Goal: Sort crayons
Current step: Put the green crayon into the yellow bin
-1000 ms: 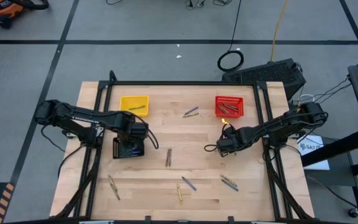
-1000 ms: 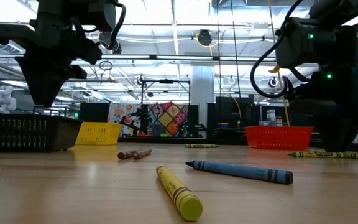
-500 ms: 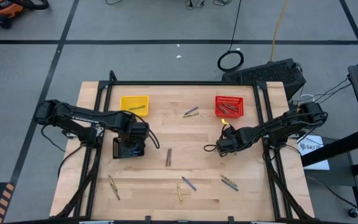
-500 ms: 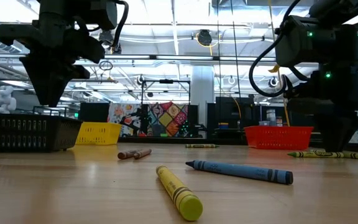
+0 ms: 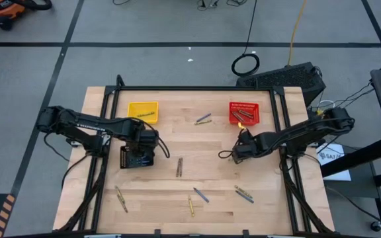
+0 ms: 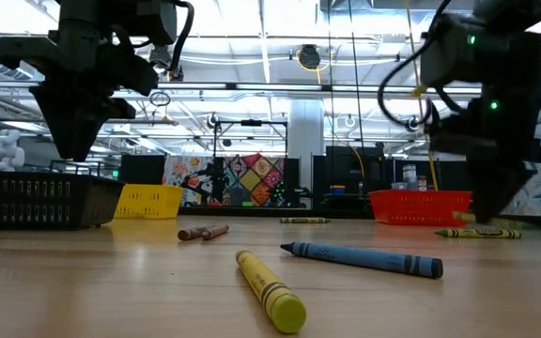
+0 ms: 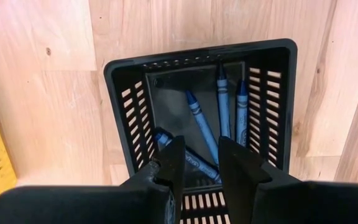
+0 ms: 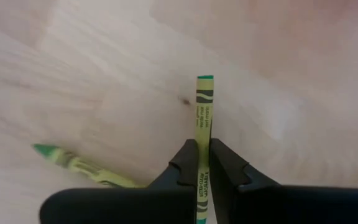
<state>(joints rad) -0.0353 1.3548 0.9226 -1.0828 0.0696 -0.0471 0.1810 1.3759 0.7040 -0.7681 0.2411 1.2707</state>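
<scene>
Right gripper [image 8: 202, 163]: fingers pressed onto a yellow-green crayon [image 8: 203, 118], which runs forward from between the fingertips and appears lifted clear of the table [image 5: 177, 192]. A second yellow-green crayon [image 8: 79, 165] lies on the wood just beside it. In the high view this gripper [image 5: 238, 153] hangs over the right half of the table, near the red basket [image 5: 245, 112].

Left gripper [image 7: 199, 163]: fingers parted by a narrow gap, nothing between them. It hovers directly above the black basket [image 7: 119, 112], which holds 4 blue crayons [image 7: 199, 121] lying on its floor.

Baskets: the yellow basket [image 5: 143, 111] sits at the far left of the table, the black one just in front of it under the left arm, the red one at the far right with several crayons inside.

Loose crayons, high view: a pair [image 5: 202, 119] between the yellow and red baskets; 2 brown ones [image 5: 179, 166] at mid-table; 2 yellow [image 5: 121, 198] near the front left; 1 blue [image 5: 201, 195] and 1 yellow [image 5: 190, 206] at front centre; a further pair [image 5: 244, 194] at front right.
</scene>
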